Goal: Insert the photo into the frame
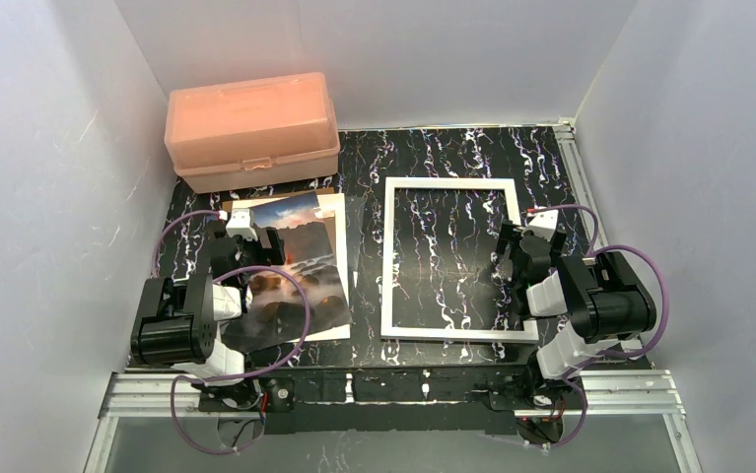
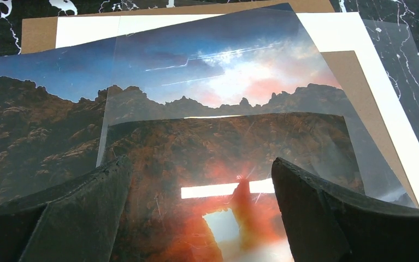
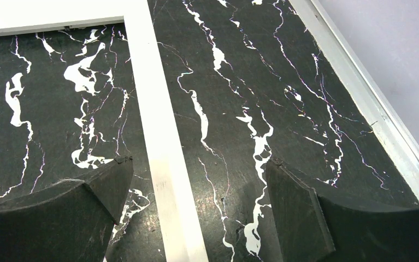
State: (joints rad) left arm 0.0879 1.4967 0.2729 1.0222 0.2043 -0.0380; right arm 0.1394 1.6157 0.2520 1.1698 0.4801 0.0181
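Pink box (image 1: 252, 128) appears only from above; left gripper (image 2: 201, 164) and right gripper (image 3: 197, 164) are both wide open, holding nothing.

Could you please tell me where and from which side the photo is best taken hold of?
Probably its long edge facing the frame, coming in low from that side. The photo lies flat on a stack of sheets, so only an edge can be pinched; the open left end effector hovers over it.
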